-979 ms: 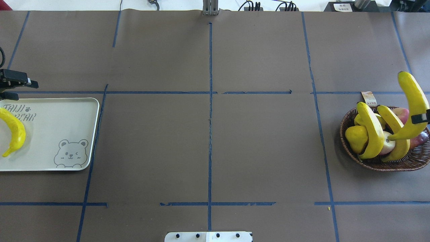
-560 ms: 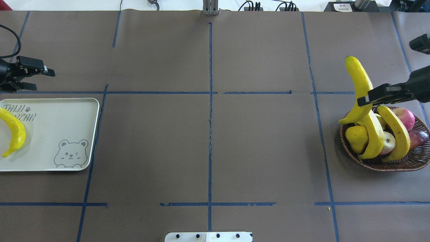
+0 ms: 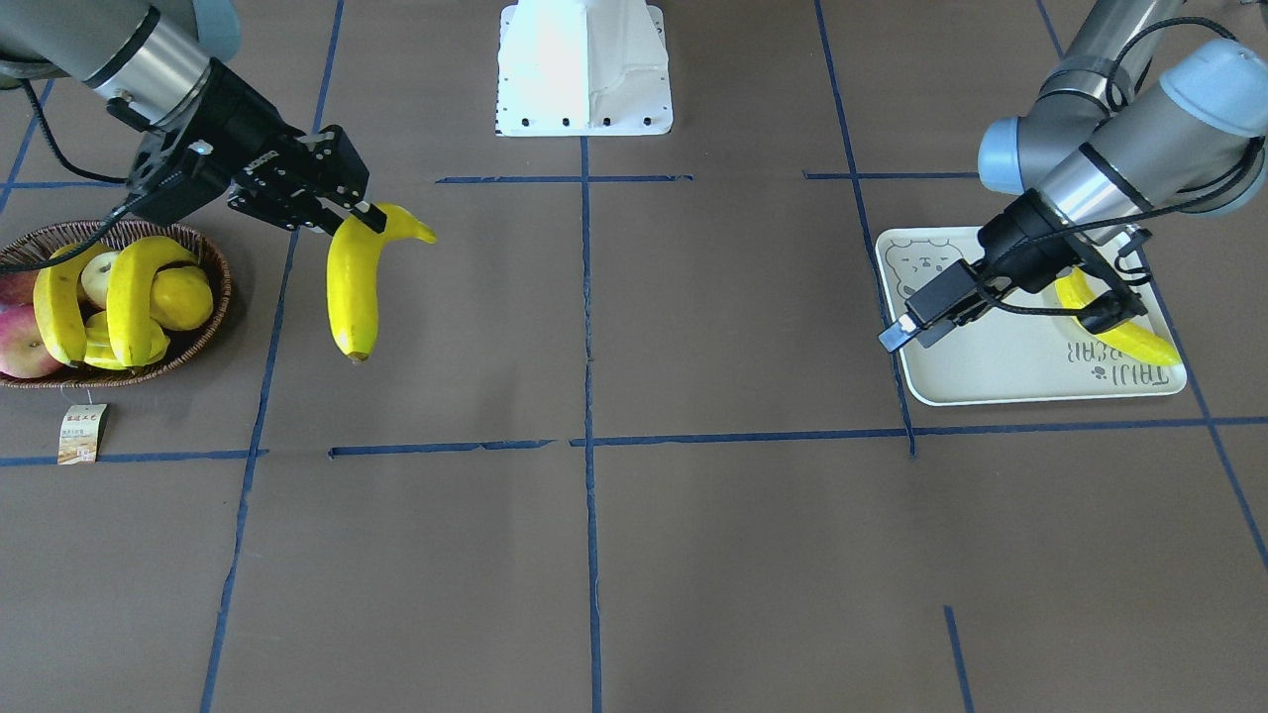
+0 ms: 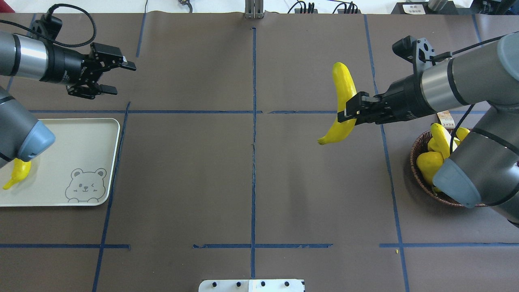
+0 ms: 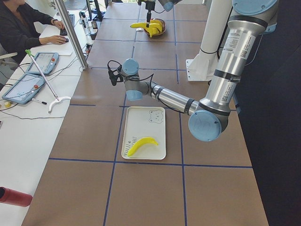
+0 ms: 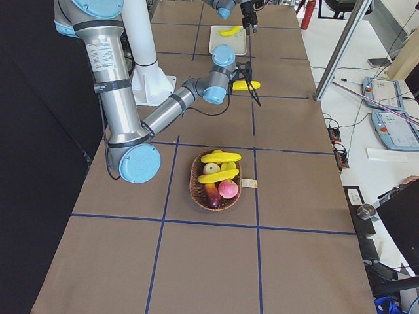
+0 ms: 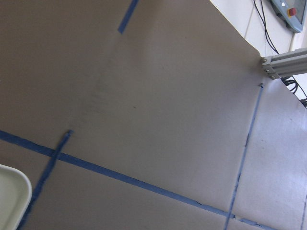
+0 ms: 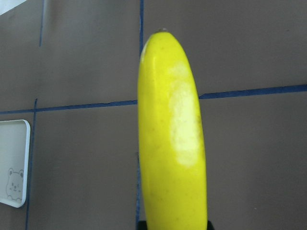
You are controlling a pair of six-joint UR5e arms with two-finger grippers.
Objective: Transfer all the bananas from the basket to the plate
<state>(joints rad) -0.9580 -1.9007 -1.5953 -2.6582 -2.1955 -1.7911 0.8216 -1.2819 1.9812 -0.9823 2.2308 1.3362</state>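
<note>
Your right fingers (image 4: 348, 111) grip one banana (image 4: 342, 87); left fingers (image 4: 126, 65) spread empty. Basket (image 3: 203, 332) holds two bananas (image 3: 129, 307), plate (image 4: 73, 142) holds a fourth banana (image 5: 142, 143).

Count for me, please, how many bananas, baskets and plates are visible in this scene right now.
Bananas: 4 (held banana in the right gripper, one on the plate, two in the basket)
Baskets: 1
Plates: 1
Total: 6
</note>
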